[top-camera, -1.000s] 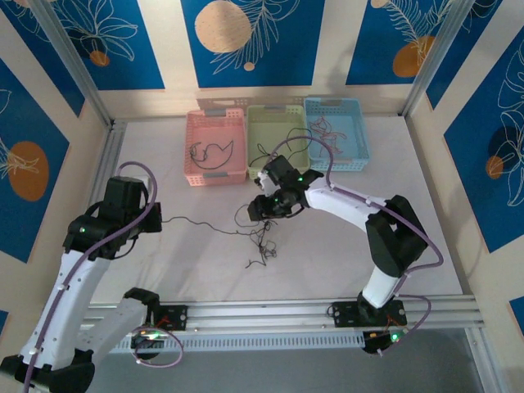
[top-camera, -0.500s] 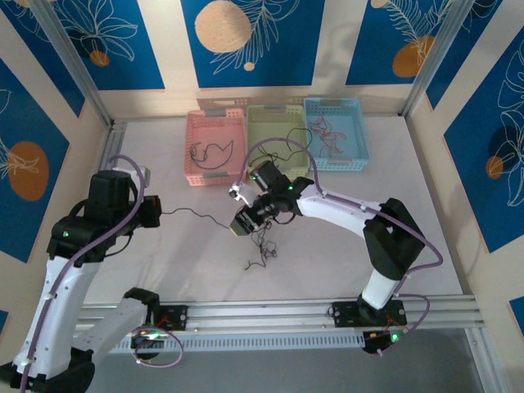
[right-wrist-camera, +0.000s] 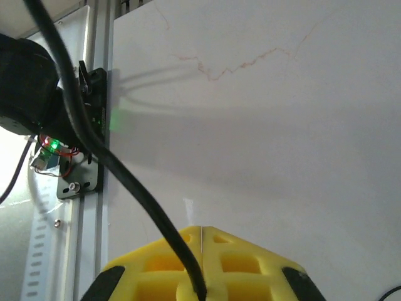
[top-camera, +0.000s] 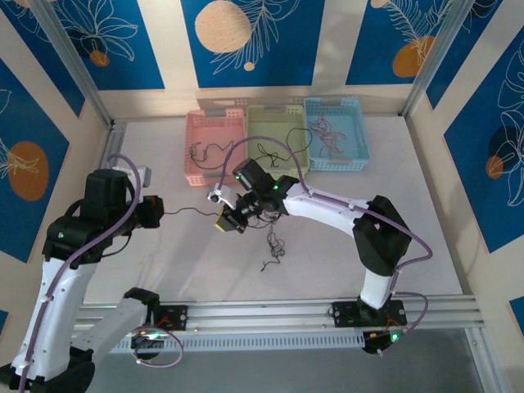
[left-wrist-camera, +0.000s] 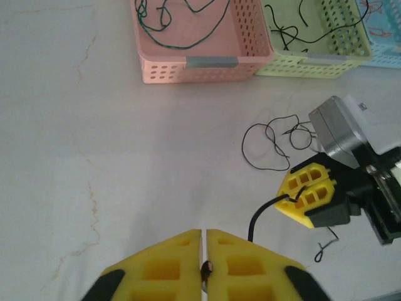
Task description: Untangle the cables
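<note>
A thin black cable (top-camera: 192, 212) stretches between my two grippers above the table. My left gripper (top-camera: 155, 211) is shut on its left end, which shows as a dark stub between the yellow fingers (left-wrist-camera: 238, 263). My right gripper (top-camera: 225, 221) is shut on the same cable (right-wrist-camera: 125, 182), which crosses its left finger (right-wrist-camera: 156, 269) and ends in the seam. From the left wrist view the cable (left-wrist-camera: 255, 219) rises to the right gripper (left-wrist-camera: 301, 195). A small clump of black cables (top-camera: 274, 243) lies just right of the right gripper, with loose loops (left-wrist-camera: 276, 141) on the table.
Three baskets stand at the back: pink (top-camera: 190, 147) with dark cables, green (top-camera: 250, 139) with black ones, blue (top-camera: 360, 139) with reddish ones. The metal rail (top-camera: 270, 313) runs along the near edge. Bare table lies left and right of the clump.
My right gripper has moved left toward the left gripper and shut on the black cable. The clump trails behind it. The left arm has risen slightly.
</note>
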### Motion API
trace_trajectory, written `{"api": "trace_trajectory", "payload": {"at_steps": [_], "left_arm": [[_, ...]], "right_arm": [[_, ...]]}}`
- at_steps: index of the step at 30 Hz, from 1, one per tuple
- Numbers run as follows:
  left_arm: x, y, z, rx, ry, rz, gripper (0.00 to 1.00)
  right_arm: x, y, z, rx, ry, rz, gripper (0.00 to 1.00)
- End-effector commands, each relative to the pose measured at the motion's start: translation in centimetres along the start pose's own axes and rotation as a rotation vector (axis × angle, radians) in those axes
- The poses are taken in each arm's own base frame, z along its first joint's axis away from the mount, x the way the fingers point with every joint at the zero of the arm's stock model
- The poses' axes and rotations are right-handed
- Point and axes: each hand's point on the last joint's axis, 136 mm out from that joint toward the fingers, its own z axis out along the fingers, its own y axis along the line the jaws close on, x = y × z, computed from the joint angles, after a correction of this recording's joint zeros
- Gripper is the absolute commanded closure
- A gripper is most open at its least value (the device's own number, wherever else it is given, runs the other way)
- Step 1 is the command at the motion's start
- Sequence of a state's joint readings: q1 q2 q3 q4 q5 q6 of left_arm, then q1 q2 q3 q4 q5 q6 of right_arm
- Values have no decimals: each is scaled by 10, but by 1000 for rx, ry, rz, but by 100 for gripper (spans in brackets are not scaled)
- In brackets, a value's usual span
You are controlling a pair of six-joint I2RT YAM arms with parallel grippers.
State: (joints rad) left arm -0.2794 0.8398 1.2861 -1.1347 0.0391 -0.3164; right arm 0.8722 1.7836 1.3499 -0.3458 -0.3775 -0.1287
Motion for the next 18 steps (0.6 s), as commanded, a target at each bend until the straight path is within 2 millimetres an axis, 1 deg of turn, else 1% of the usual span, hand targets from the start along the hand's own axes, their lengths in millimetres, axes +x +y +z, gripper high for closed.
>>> {"api": "trace_trajectory", "payload": {"at_steps": [1,3,4,7,9,11,14,16,18], "left_arm": [[-8,-7,-13,35,-39,-18,60],[-11,-8,-16,41,-56,-25,44],[-12,-8,-18,45,-68,-30,38],[-15,-10,-25,59,-108,-44,29],[-17,-12,-32,77,-137,-55,26],[-19,-19,-41,125,-178,-55,24],[-16,-42,-51,280,-224,-29,19],[-10,-57,-48,379,-205,-23,19],[-1,-70,-38,470,-158,-31,19]], "right_arm": [[-30,-2,-15,43,-109,-16,100],[-38,-6,-25,56,-163,28,100],[-44,-9,-32,63,-201,53,100],[-59,-19,-55,94,-320,147,100],[-68,-31,-73,121,-395,247,100],[-74,-41,-87,139,-446,344,100],[-79,-54,-103,181,-494,491,100],[-83,-61,-116,199,-533,596,100],[-87,-65,-128,201,-582,686,100]]}}
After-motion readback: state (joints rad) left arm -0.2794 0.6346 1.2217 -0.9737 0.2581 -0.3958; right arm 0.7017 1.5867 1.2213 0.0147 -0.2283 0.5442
